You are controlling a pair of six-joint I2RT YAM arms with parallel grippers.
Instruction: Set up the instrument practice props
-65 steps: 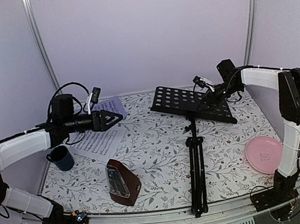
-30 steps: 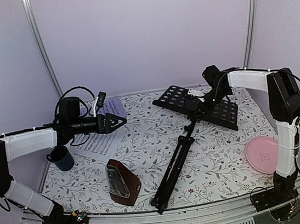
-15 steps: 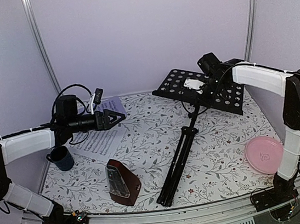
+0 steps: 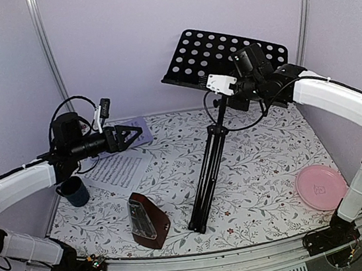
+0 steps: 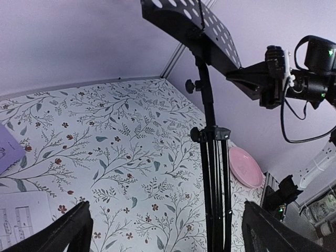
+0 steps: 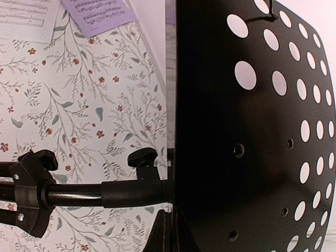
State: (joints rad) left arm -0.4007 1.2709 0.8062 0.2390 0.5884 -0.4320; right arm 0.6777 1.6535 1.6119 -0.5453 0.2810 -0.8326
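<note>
The tall black tripod music stand (image 4: 197, 56) is held at the lower edge of its perforated metal desk, just beside the post, by the right hand (image 5: 236, 80), whose fingers are pinched fully together on the thin metal. The left hand (image 4: 134, 133) hovers well apart to the left with its fingers spread wide, holding nothing. Half a second ago the desk sat lower and the post leaned more; now the desk is raised high against the back wall. The stand tilts, its legs folded together and its foot resting on the floral-patterned surface (image 4: 265, 164) near the front, close to the dark-red wooden pyramid metronome (image 4: 149, 221). The white sheets of printed music (image 4: 119, 170) lie flat beneath the left hand.
</note>
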